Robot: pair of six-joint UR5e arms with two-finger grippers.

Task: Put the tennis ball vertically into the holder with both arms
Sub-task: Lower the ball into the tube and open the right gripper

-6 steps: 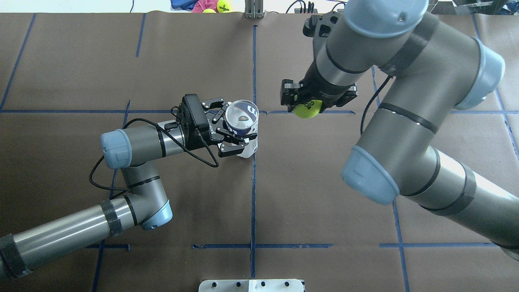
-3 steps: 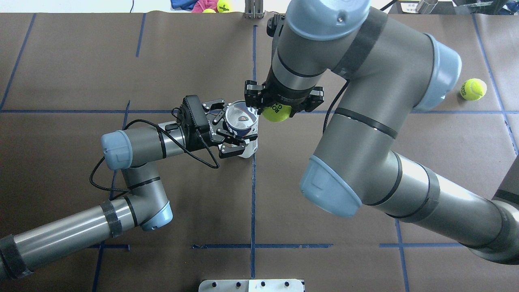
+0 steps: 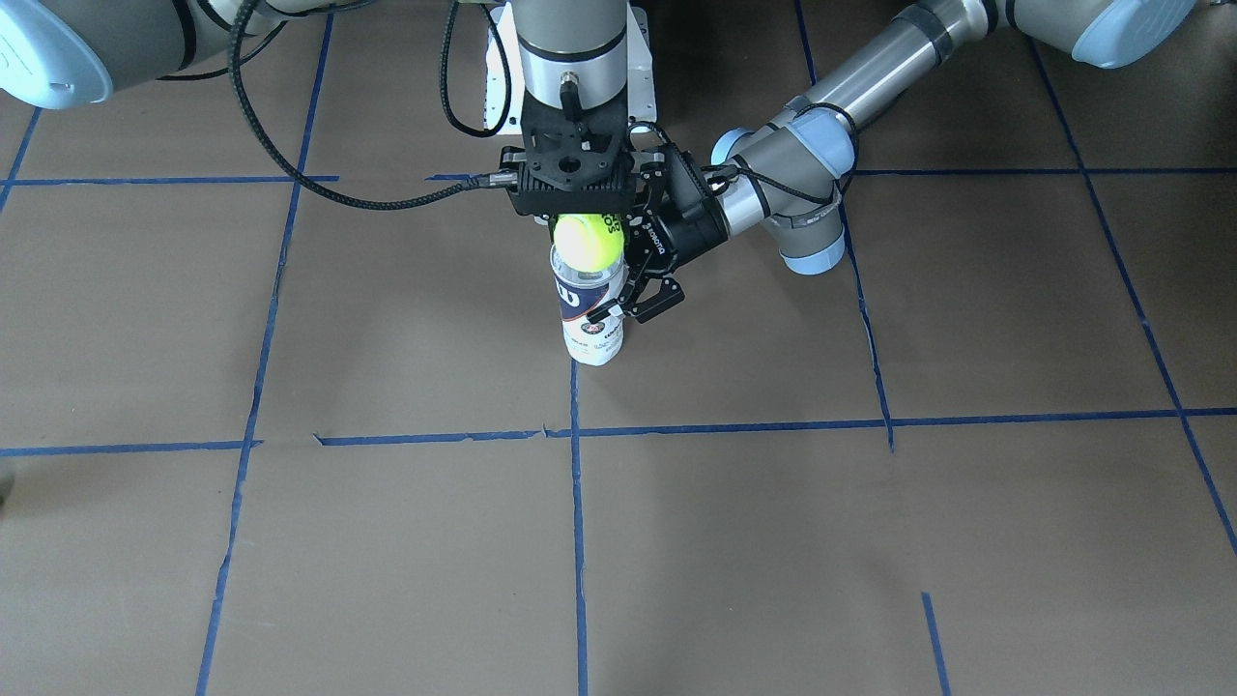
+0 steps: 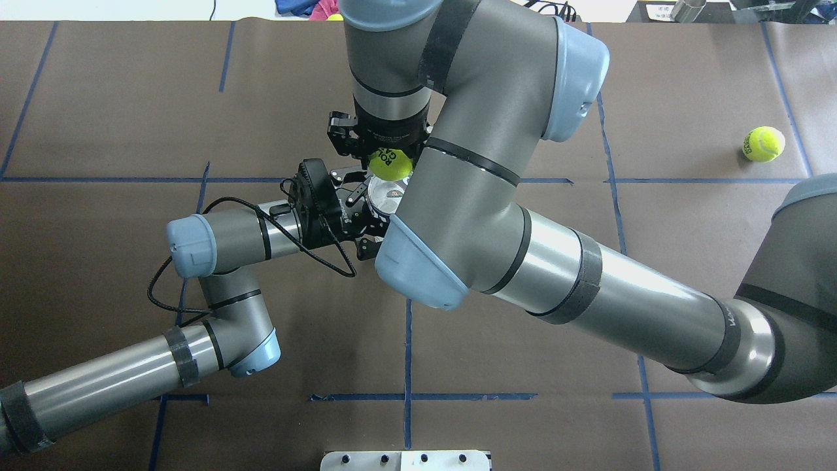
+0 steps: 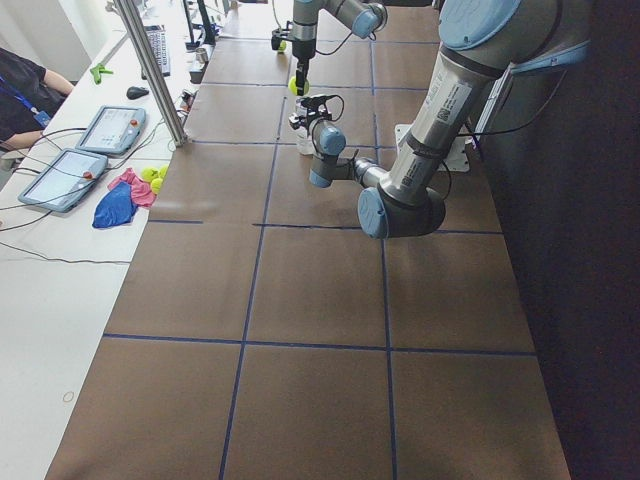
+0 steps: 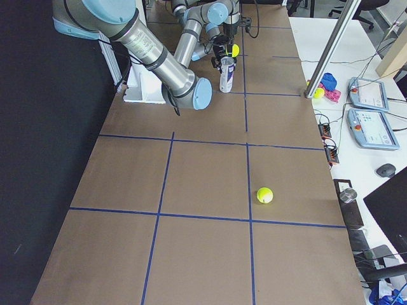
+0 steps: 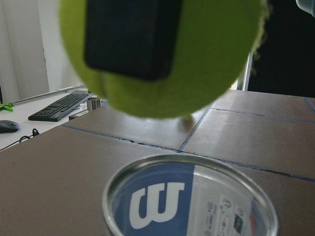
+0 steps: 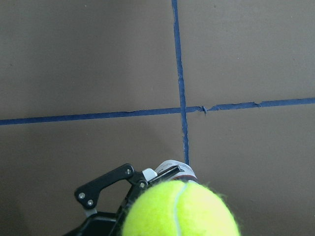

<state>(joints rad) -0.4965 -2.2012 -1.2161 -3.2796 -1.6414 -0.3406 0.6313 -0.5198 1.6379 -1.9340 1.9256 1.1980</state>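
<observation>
Tennis ball [image 3: 588, 244] pinched between fingers of right gripper [image 3: 587, 230], just above holder [image 3: 590, 327] mouth; left gripper [image 3: 626, 290] clamps upright holder.

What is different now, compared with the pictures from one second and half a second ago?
The right end effector carried the ball toward the robot's left, from beside the can to just above its mouth. The ball is not inside yet. The left end effector stayed shut on the can, which did not move.
</observation>
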